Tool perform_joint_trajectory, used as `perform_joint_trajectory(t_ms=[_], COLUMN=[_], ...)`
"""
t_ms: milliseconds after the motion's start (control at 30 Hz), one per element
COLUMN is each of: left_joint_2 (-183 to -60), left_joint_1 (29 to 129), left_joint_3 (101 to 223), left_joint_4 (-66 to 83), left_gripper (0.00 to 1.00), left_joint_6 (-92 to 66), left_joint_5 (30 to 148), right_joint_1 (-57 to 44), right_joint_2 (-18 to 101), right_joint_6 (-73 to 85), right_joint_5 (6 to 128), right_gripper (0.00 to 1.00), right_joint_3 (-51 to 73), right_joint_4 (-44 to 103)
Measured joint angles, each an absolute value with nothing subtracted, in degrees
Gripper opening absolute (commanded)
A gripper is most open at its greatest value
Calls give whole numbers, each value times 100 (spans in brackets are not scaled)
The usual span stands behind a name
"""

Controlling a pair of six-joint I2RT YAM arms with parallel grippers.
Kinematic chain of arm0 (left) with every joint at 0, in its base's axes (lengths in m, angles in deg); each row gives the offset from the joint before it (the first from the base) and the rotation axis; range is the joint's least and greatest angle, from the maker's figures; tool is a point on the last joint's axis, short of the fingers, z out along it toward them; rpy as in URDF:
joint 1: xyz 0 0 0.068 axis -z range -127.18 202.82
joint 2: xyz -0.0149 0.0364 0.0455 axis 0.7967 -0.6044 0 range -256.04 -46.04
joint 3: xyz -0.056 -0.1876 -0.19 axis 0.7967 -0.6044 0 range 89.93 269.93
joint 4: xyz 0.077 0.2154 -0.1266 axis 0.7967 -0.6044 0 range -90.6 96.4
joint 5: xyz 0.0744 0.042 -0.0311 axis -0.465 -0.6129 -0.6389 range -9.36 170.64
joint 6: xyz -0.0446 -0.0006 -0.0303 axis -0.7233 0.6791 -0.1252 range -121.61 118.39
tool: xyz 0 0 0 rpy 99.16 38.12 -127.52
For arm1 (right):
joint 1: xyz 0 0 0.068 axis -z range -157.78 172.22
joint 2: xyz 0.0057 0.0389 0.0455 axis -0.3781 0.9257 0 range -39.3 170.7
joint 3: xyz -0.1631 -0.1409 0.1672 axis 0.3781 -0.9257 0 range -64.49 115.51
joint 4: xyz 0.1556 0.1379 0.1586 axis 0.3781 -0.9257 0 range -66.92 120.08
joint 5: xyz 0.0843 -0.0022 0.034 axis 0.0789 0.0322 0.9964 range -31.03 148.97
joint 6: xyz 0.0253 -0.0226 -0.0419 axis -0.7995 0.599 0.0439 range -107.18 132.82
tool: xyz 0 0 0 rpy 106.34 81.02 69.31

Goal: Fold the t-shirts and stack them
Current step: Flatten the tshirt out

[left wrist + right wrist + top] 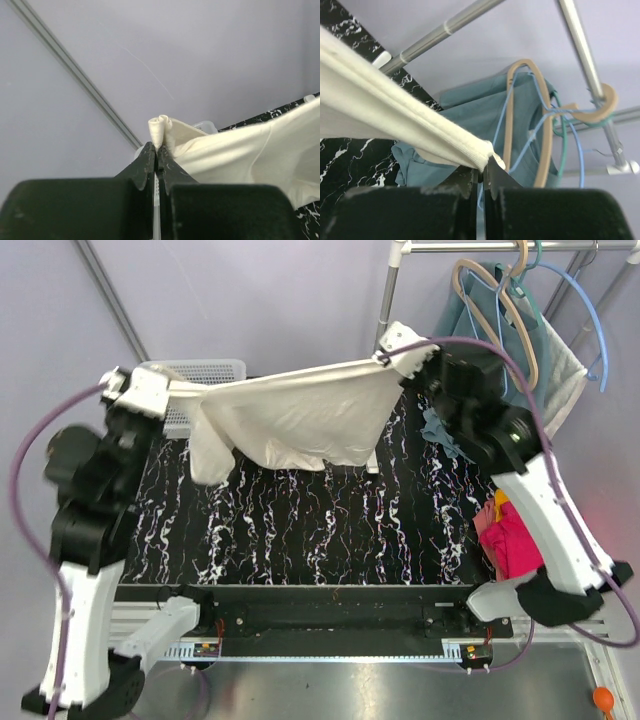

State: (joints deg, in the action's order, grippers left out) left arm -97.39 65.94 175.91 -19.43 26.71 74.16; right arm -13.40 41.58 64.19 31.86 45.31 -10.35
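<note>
Item: cream t-shirt (300, 415), one, unfolded, held aloft over the black marbled table (300, 530).

Location: strung between both arms above the far half of the table, well apart from the folded stock.

Left gripper (156, 149): jaws pressed together, pinching a bunched corner of cream cloth that pokes up past the tips.

Right gripper (486, 167): jaws likewise closed, nipping the end of a thick rolled edge of the same shirt.

Orientation: the long axis is the taut upper edge, running left to right across the table from one gripper to the other, with the right end a little farther back. The body hangs down from that edge toward the table. A looser lobe, likely a sleeve, droops lowest near the left end. Whether the lower hem touches the table cannot be told.

Reach: each arm holds its own end, so neither is nearer. Judged next need is to lay the cloth flat along this same left-right line.

Other stock: folded pink t-shirt (515, 540) with orange t-shirt (500, 498), at the table's right edge beside the right arm.

Not stock: teal garment (470, 110) hung at far right; white mesh basket (205, 370) behind the left gripper.
</note>
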Motion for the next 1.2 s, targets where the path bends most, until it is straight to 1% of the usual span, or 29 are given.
perform_joint_trajectory(t_ms=[100,167,267,433,567,733,900,933,1033,1100,1200], left_joint_2=[-9134,-8996,-9046,-9415,-10062,-11385,-12792,-13081,-13595,-13719,-13518], left_joint_1=[6622,6651,6673,6675,6675,6675,6747,6775,6791,6791,6795], left_joint_3=[17591,17807,18174,18395,18399,18760,19814,20207,21162,21632,21715], left_joint_4=[-2177,-2319,-2472,-2526,-2247,-1685,-1530,-1519,-1552,-1538,-1449], left_gripper=[0,0,0,0,0,0,0,0,0,0,0], left_joint_6=[2692,2684,2660,2620,2664,2710,2710,2712,2738,2769,2800], left_joint_5=[7560,7680,7831,7831,7634,7284,7245,7243,7223,7179,7184], right_joint_1=[-1386,-1414,-1445,-1453,-1449,-1110,-306,-179,-44,-37,-37], right_joint_2=[3566,3256,3046,3140,3295,3730,4517,4667,4991,5170,5240], right_joint_6=[6334,6310,6308,6321,6476,6723,6771,6791,6852,6907,6948], right_joint_5=[3205,3212,3181,2840,2414,2134,2372,2414,2460,2469,2563], right_gripper=[0,0,0,0,0,0,0,0,0,0,0], right_joint_3=[4459,4409,4391,4391,4378,4614,5478,5663,6179,6562,6881], right_joint_4=[-1120,-1153,-1179,-1201,-1087,-784,-655,-661,-648,-607,-578])
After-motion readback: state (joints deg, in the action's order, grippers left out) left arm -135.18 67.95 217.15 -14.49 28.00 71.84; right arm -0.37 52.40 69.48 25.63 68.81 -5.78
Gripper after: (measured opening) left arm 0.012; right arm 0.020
